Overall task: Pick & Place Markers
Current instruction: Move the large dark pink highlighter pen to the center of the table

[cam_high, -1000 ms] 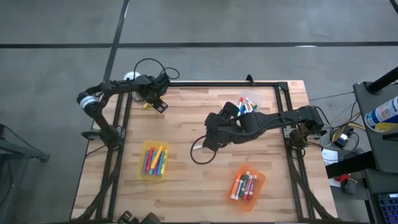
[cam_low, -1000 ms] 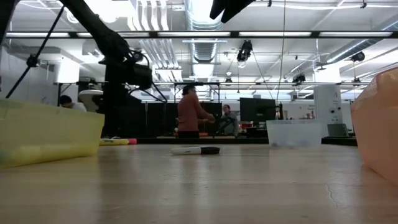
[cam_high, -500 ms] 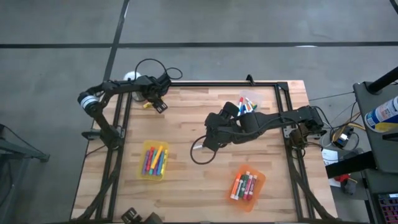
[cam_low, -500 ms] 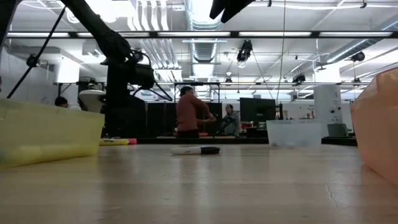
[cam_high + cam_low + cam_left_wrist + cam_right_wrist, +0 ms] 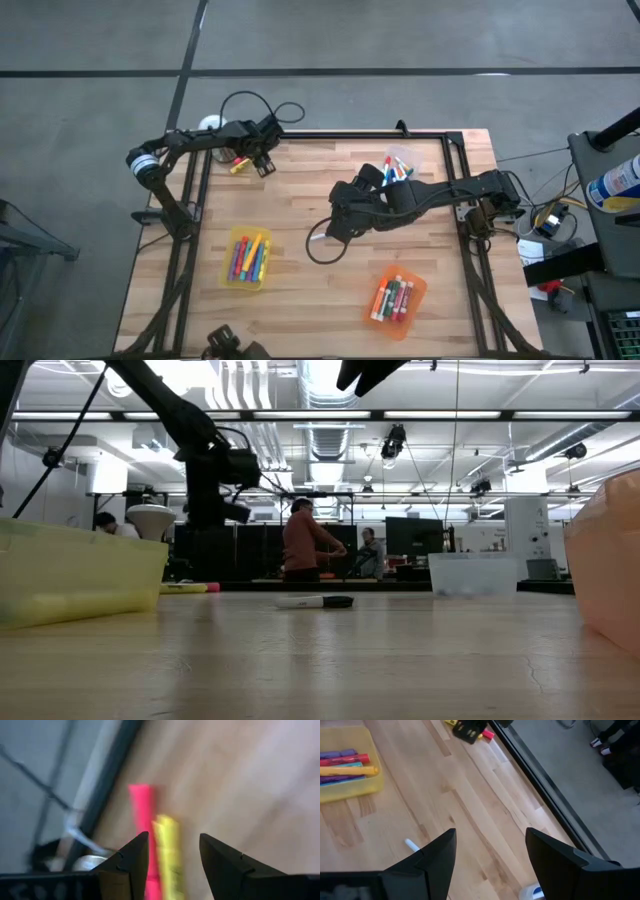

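The wooden surface point(image 5: 300, 200) is filling the middle of the high view, and it is carrying three small bins: a yellow bin point(image 5: 249, 258) at lower left holding a row of markers, an orange bin point(image 5: 398, 294) at lower right holding several more, and a clear bin point(image 5: 400, 164) at upper centre with a few markers in it. The right arm is lying across the centre of the surface, its right gripper point(image 5: 336, 226) hanging with its jaws standing wide and gripping nothing; a white marker point(image 5: 317, 238) is lying loose just beside it. The left arm is reaching along the upper left edge, and the left gripper point(image 5: 264, 166) is hovering there with its jaws parted and empty. In the left wrist view a pink marker point(image 5: 141, 815) and a yellow marker point(image 5: 168, 850) are lying side by side, touching, directly ahead of the parted jaws, close to the dark frame rail; the high view is showing the same pair at the upper left corner. In my judgement the step in hand is the approach to a pick at that corner. The next move is calling for a descent with the jaws straddling one marker only, then a close, since the two are lying so tightly together that both could be caught or one knocked toward the edge.
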